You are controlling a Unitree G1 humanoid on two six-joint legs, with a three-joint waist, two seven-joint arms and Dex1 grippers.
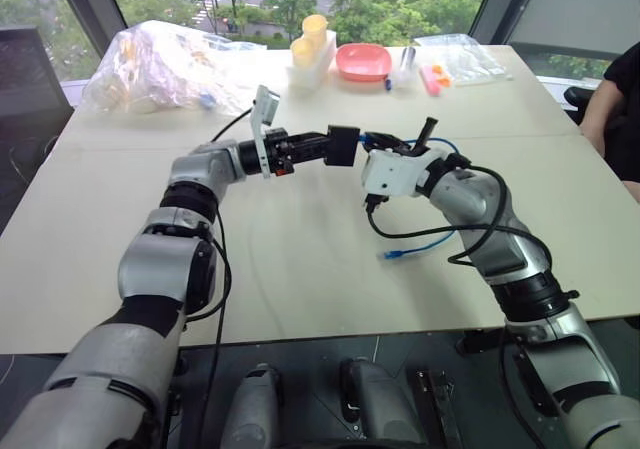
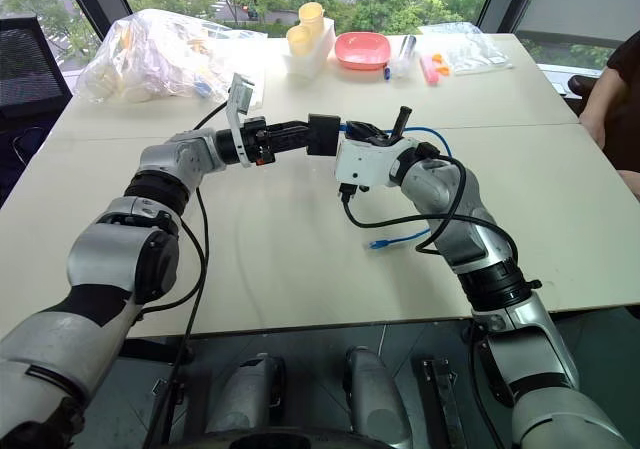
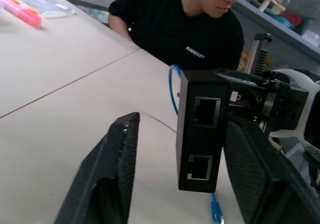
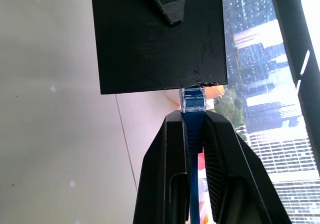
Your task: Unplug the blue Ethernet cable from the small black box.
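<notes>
Hovering above the middle of the pale, smooth table (image 1: pixel 300 269), the small black box (image 1: pixel 343 145) is a flat, matte, square-cornered block with two rectangular ports in the narrow edge seen in the left wrist view. The blue Ethernet cable (image 1: pixel 425 243) is a thin, glossy light-blue cord; its clear plastic plug (image 4: pixel 192 100) sits in the box edge facing the right arm, and its free end lies on the table below that arm.

Open table surface lies under and in front of both arms. A crumpled clear plastic bag (image 1: pixel 165 64), a pink bowl (image 1: pixel 363 61) and yellow cups (image 1: pixel 310 37) stand close together, along the far edge. A person in a black shirt (image 3: pixel 175 29) sits at the robot's right side of the table.

The left gripper (image 1: pixel 318 149) has its ribbed black fingers set either side of the box; in the left wrist view one pad lies against a flat face while a gap remains at the other. The right gripper (image 4: pixel 194 129) is clamped on the cable just behind the plug.
</notes>
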